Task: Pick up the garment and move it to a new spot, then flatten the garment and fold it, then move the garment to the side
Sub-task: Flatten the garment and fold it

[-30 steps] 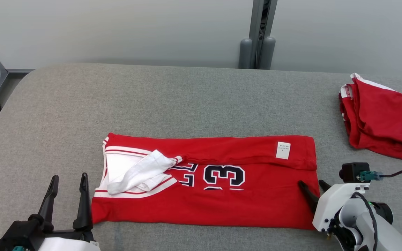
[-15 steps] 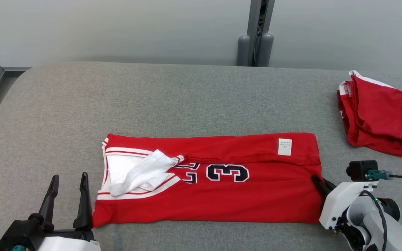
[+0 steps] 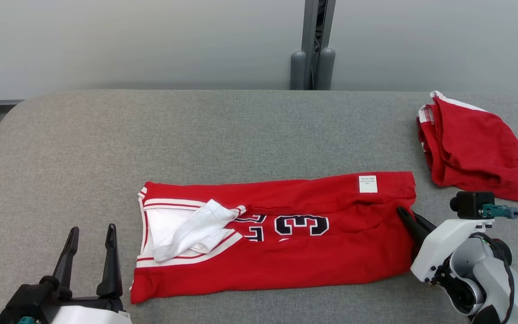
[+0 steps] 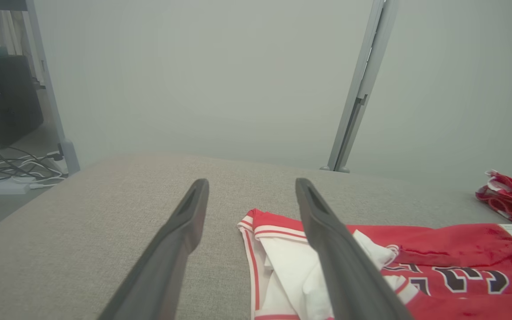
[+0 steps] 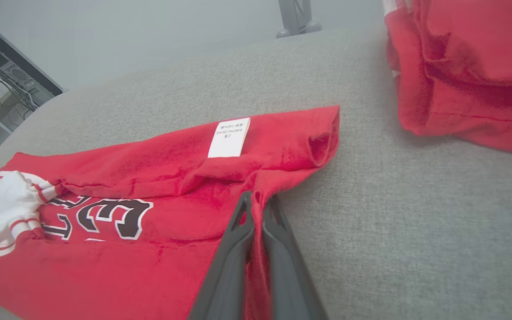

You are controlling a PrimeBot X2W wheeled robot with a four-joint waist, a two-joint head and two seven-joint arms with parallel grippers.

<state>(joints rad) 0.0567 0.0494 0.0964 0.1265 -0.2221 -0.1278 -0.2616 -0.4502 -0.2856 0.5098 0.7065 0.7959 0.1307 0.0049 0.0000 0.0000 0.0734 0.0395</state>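
Note:
The garment point(image 3: 286, 256), a red jersey with white trim and dark numerals, lies folded lengthwise on the grey table point(image 3: 196, 135). It also appears in the left wrist view point(image 4: 438, 249) and the right wrist view point(image 5: 105, 266). My right gripper point(image 3: 406, 213) is shut on the garment's right edge, where the cloth bunches up between the fingers point(image 5: 258, 198). My left gripper point(image 3: 92, 228) stands open above the table just left of the garment's near left corner, with nothing between its fingers point(image 4: 251, 183).
A second red garment point(image 3: 470, 148) lies crumpled at the table's far right, close behind my right wrist. A grey post point(image 3: 313, 45) stands behind the table's back edge. Bare table stretches to the left and behind the jersey.
My right gripper has shut on the garment's right edge and drawn it slightly to the right, wrinkling the cloth there. The head camera has shifted. The left gripper stays open.

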